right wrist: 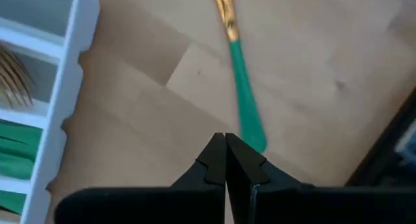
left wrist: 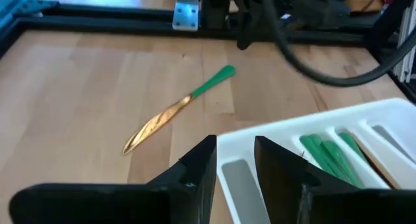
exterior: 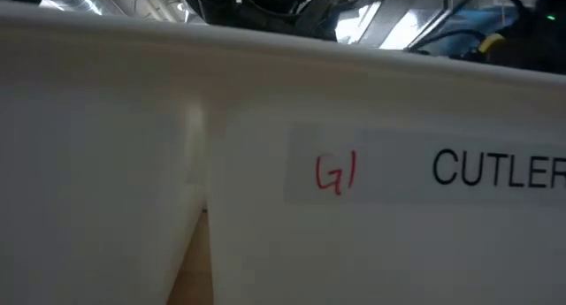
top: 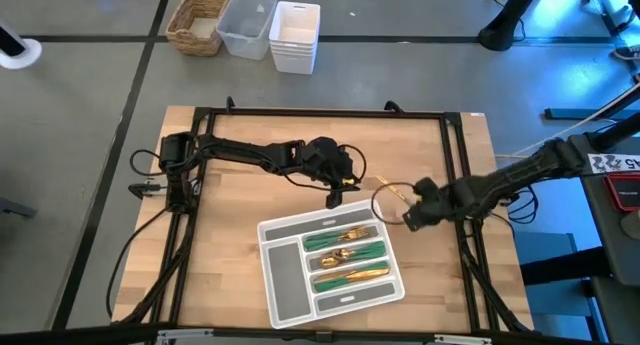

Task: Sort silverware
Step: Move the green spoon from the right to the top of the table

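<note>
On the table, right of the tray: one loose knife (left wrist: 179,109), gold blade, green handle, flat on the bare wood. Looks like the last piece out; I see no other loose silverware.
Tray: white compartmented tray (top: 277,232) sits front-centre, turned at an angle. Middle slots hold sorted pieces (top: 345,255), green handles bunched together, gold heads lined up the same way within each slot, so each slot reads as one type.
Empty slots: long side slot and the slot nearest the front look bare from above.
Right gripper: right gripper (right wrist: 225,160) hovers just short of the knife's green handle tip (right wrist: 250,123), fingers pressed together, holding nothing. I read this as lining up on the handle end, since it is the thicker part to grab; fingers must part first.
Left gripper: left gripper (left wrist: 235,160) hangs over the tray's far corner, fingers a little apart, empty. Probably parked there to keep clear of the right arm's reach.
Low view: blocked by a white bin wall with a "CUTLER..." label (exterior: 495,168); no use for this pick.
Off-table: wicker basket (top: 196,22) and plastic bins (top: 271,28) on the floor beyond the table, not in play.
Risk: thin knife lying flat, fingers could skid off it.
</note>
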`<state>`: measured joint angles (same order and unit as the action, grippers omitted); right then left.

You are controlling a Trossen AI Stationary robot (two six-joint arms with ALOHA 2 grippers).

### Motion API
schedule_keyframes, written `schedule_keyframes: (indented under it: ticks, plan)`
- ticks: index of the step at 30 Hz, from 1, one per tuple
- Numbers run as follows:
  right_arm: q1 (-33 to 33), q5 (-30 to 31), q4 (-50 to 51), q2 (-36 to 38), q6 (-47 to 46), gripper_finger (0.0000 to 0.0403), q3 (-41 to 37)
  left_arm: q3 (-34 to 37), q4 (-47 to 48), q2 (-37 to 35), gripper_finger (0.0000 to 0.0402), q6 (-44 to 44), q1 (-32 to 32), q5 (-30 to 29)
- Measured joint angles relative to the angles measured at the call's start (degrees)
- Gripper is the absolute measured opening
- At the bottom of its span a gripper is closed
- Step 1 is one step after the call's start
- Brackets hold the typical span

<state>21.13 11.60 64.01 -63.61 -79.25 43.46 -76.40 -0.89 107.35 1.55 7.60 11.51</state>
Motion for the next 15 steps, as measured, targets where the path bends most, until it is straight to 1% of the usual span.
schedule_keyframes:
  ticks: [3, 7, 11, 15]
  plan:
    - [3.57, 0.25, -2.84, -0.54, -4.0, 0.0001, -2.27, 0.0, 1.48, 0.0, 0.0098, 0.41, 0.0, 0.0]
    - [6.64, 0.4, -4.19, -1.65, -8.04, 0.0001, -4.64, 0.0, 2.11, 0.0, 0.0098, 0.41, 0.0, 0.02]
    - [8.29, 0.41, -4.57, -2.79, -11.04, 0.0001, -7.09, 0.0, 2.06, 0.0, 0.0098, 0.43, 0.0, 0.02]
    - [8.53, 0.43, -7.79, -3.07, -12.03, 0.0001, -9.47, 0.0, 2.04, 0.0, 0.0098, 0.41, 0.0, 0.02]
